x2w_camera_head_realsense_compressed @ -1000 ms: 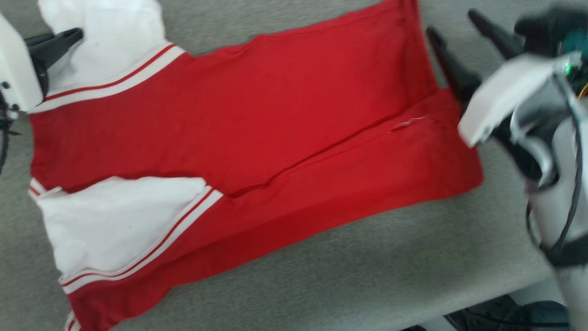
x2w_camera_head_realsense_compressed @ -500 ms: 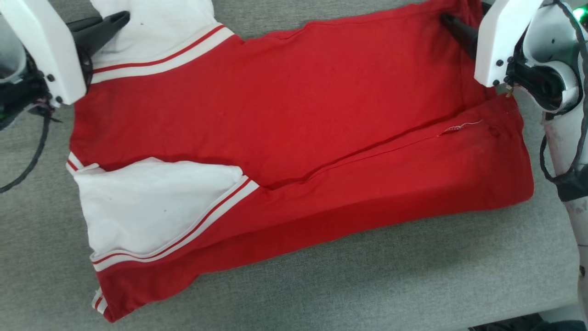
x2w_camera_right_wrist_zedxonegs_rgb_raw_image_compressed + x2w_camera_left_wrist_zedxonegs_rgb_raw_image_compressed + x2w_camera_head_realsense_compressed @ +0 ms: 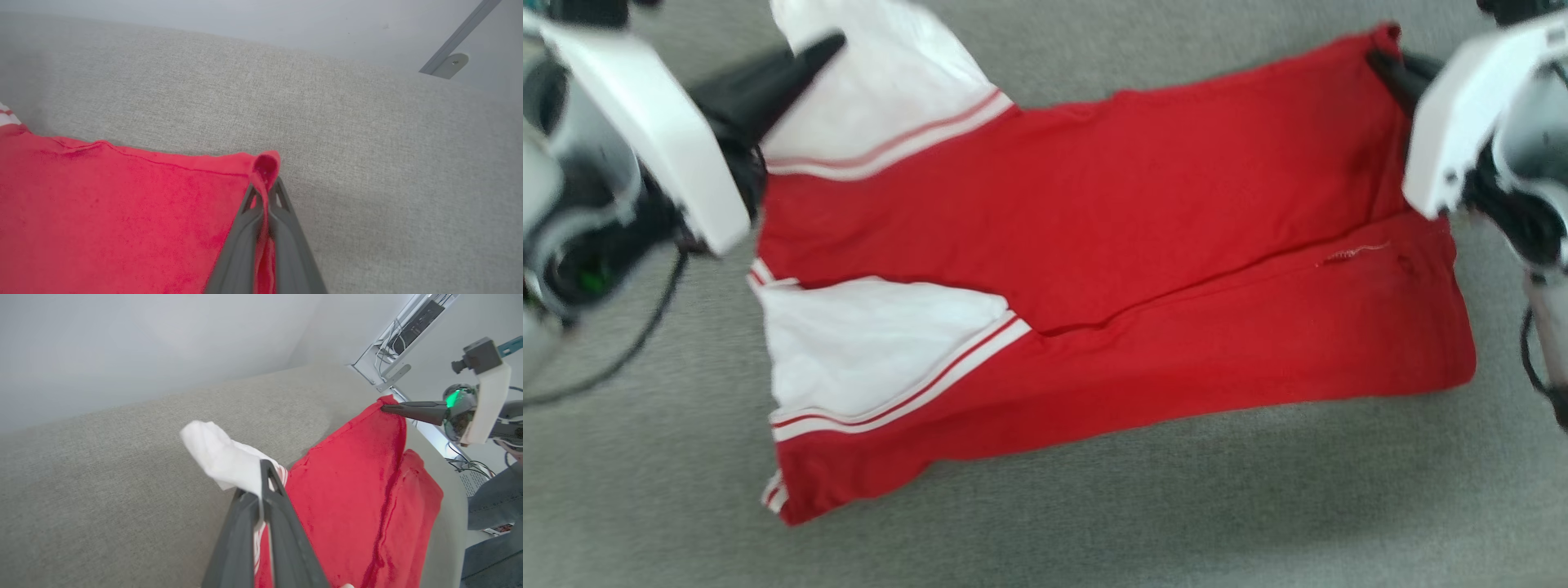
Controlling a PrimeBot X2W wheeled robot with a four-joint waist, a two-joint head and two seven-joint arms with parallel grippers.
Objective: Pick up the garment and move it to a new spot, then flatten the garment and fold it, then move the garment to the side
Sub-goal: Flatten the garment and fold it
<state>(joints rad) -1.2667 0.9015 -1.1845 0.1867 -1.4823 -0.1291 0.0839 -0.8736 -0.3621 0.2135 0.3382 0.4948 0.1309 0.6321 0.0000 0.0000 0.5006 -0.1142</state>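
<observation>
Garment (image 3: 1094, 245) position: spread lengthwise across the grey upholstered surface (image 3: 1094, 531), plain red side up, with the sleeve end toward the robot's left. The near long side is already folded inward, and the near sleeve (image 3: 874, 351) lies on top of the red body.

Left gripper (image 3: 821, 47): fingers closed on the far sleeve (image 3: 216, 457), pinching the white cloth between them.

Right gripper (image 3: 1380, 64): fingers closed on the far hem corner (image 3: 265, 163), which curls over the tips.

Both held points appear raised, so the far edge is lifted off the surface.

Judged status: relocation and flattening are done, the first lengthwise fold is done, and the second lengthwise fold is in hand. Outstanding: lay the far side over, fold across, then move the garment aside.
</observation>
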